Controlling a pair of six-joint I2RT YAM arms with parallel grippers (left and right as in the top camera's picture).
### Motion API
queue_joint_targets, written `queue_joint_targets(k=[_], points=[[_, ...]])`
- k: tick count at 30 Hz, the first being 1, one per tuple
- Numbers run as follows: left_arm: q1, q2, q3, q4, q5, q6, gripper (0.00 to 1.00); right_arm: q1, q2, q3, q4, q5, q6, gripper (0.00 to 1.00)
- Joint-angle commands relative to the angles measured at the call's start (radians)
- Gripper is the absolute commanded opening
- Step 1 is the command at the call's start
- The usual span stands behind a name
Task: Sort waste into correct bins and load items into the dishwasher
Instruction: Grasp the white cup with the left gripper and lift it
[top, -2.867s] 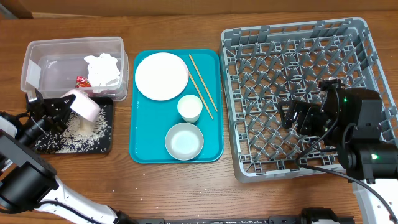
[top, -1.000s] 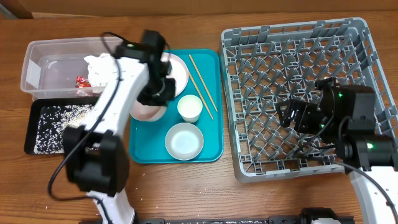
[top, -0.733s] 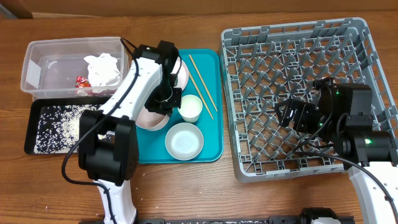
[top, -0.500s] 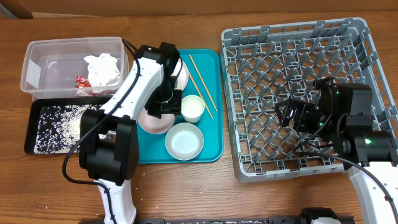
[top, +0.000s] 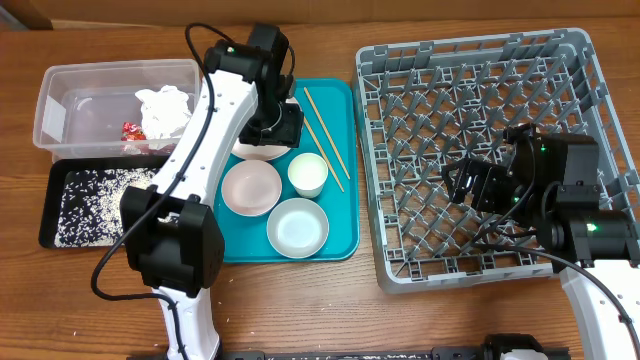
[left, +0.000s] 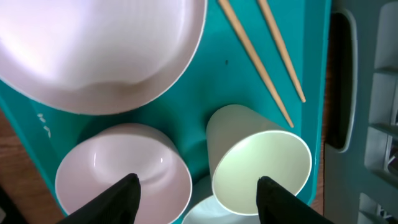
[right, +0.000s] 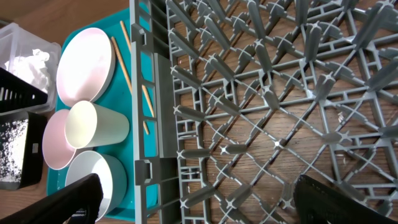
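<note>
While it hangs over the teal plastic serving tray (top: 342, 215), left gripper (left: 198, 190): fingers spread and holding nothing, above the rim of the large white plate.
Pinkish-white bowl (left: 121, 174): upright on the tray, just beside the small white cup (left: 258, 165).
Step in hand: probably choosing a first dish for the large grey lattice dish rack (top: 368, 150), where no dishes show.
Grip: commit to one rim; come down with one finger inside and one outside, clear of the neighbour.
Risk: the two thin wooden chopsticks (left: 261, 56) lie near the cup and may get nudged.
Right gripper (right: 198, 186): fingers wide apart, empty, over the rack.
</note>
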Motion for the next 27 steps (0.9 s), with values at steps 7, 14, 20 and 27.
queue_joint_targets(k=[7,14,20,27], points=[[-0.023,0.056,-0.113,0.043,0.091,0.128,0.50,0.005,-0.004,0.029,0.018,-0.003,0.004,1.00],[-0.027,0.100,-0.113,0.089,0.090,0.127,0.41,0.005,-0.004,0.029,0.018,-0.003,0.004,1.00],[-0.032,0.144,-0.113,0.100,0.107,0.123,0.21,0.005,-0.004,0.029,0.018,-0.003,0.004,1.00],[-0.022,0.144,-0.082,0.118,0.144,0.048,0.04,0.005,-0.004,0.029,0.034,-0.034,0.005,1.00]])
